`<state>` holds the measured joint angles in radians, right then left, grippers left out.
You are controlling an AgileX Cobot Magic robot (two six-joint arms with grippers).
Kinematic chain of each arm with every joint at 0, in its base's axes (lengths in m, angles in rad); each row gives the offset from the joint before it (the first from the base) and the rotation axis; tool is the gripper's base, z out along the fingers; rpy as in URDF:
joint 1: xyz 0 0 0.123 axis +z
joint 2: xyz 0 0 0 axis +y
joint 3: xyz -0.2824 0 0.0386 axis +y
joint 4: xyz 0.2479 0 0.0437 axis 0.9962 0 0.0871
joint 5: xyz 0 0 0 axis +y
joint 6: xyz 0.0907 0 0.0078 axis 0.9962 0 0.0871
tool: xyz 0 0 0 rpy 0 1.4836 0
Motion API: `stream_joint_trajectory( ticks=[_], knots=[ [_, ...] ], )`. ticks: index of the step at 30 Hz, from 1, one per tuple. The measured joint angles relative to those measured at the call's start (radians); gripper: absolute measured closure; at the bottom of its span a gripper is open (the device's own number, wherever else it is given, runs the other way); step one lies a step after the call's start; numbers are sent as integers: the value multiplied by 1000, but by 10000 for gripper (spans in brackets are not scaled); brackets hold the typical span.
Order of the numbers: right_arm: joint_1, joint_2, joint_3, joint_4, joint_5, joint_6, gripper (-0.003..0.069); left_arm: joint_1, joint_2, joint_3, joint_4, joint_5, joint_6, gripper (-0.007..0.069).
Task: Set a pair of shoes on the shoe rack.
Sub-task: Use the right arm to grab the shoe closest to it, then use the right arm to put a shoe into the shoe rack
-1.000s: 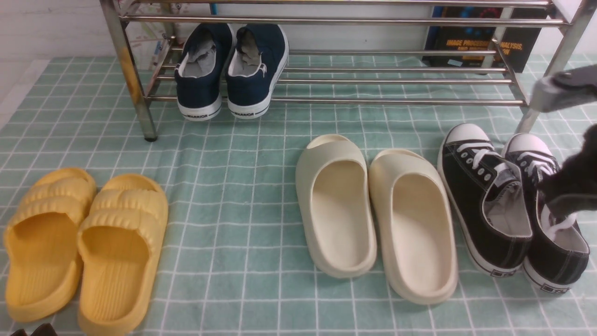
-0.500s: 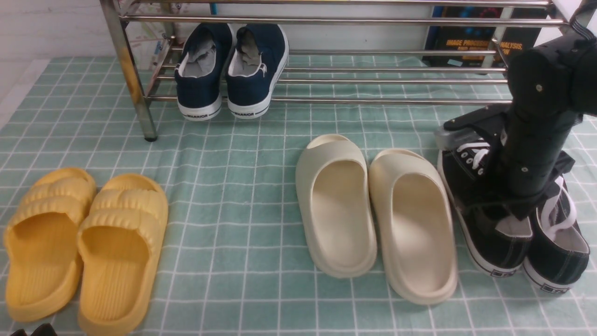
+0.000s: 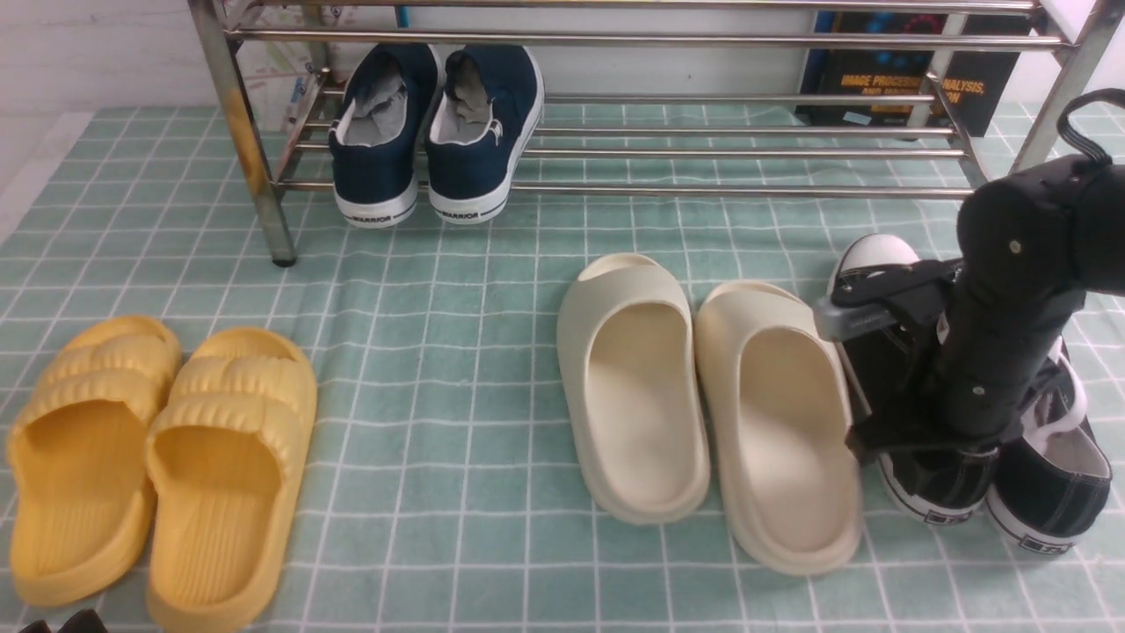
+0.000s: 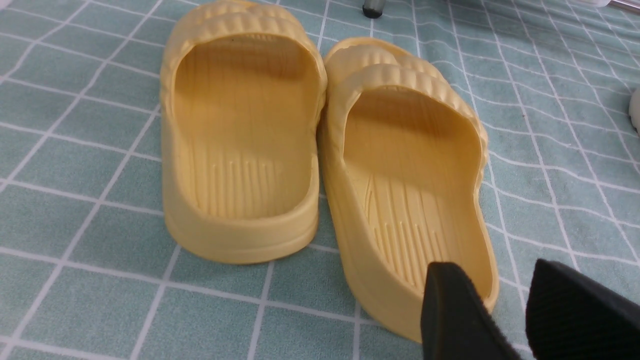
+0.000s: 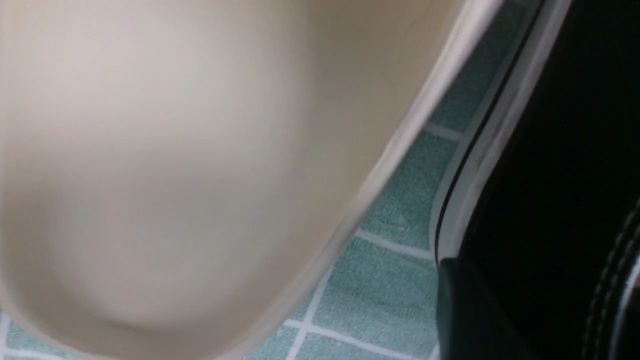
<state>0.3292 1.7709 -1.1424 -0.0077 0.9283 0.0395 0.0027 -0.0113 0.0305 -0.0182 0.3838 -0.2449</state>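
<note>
Task's thing: the pair of shoes (image 3: pixel 1050 488) stands side by side on the green checked cloth (image 3: pixel 439 352) at the far right, just beside the cream slides (image 3: pixel 712 404) and not yet on the shoe rack (image 3: pixel 668 189).

Long axis: both sneakers point their white toe caps toward the rack and their heels toward the robot, leaning slightly left at the toes.

Nearer arm: the right arm (image 3: pixel 1002 334) stands directly over the pair, its wrist planted about mid-length and covering the laces and collars. The left arm sits well apart, on the other side.

Right fingers (image 5: pixel 457 305): one dark tip shows low against the outer black wall of the left-hand sneaker, next to the slide's pale edge. Whether they pinch the shoe or stand apart cannot be told, since the arm hides them from the front.

Left fingers (image 4: pixel 462 315): spread with a gap between them, holding nothing, hovering by the heel of a yellow slide (image 4: pixel 410 175).

Deciding relation: the rack lies straight beyond the toes, so the carry likely runs forward along the shoes' own length.

Free place: the lower bars look bare right of the navy slip-ons (image 3: pixel 435 123).

Risk: the rack's right leg (image 3: pixel 1055 97) stands near that path.
</note>
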Motion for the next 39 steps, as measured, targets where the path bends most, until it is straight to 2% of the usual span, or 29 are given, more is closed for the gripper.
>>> stream_joint_trajectory(
  ticks=[2, 3, 6, 11, 19, 28, 39],
  knots=[
    [1, -14, 4, -1, 0, 0, 524, 0, 0, 0, 0, 0, 0, 387],
    [1, -18, 4, -4, 1, 0, 533, 0, 0, 0, 0, 0, 0, 387],
    [3, -74, 11, -32, 47, 21, 634, 0, 0, 0, 0, 0, 0, 387],
    [3, -178, -15, -61, 130, 39, 633, 0, 0, 0, 0, 0, 0, 387],
    [2, -222, -116, 22, 233, 2, 633, 0, 0, 0, 0, 0, 0, 387],
    [2, -116, -275, 81, 238, -40, 633, 0, 0, 0, 0, 0, 0, 387],
    [-14, 67, -523, 161, 323, -171, 633, 0, 0, 0, 0, 0, 0, 387]
  ],
)
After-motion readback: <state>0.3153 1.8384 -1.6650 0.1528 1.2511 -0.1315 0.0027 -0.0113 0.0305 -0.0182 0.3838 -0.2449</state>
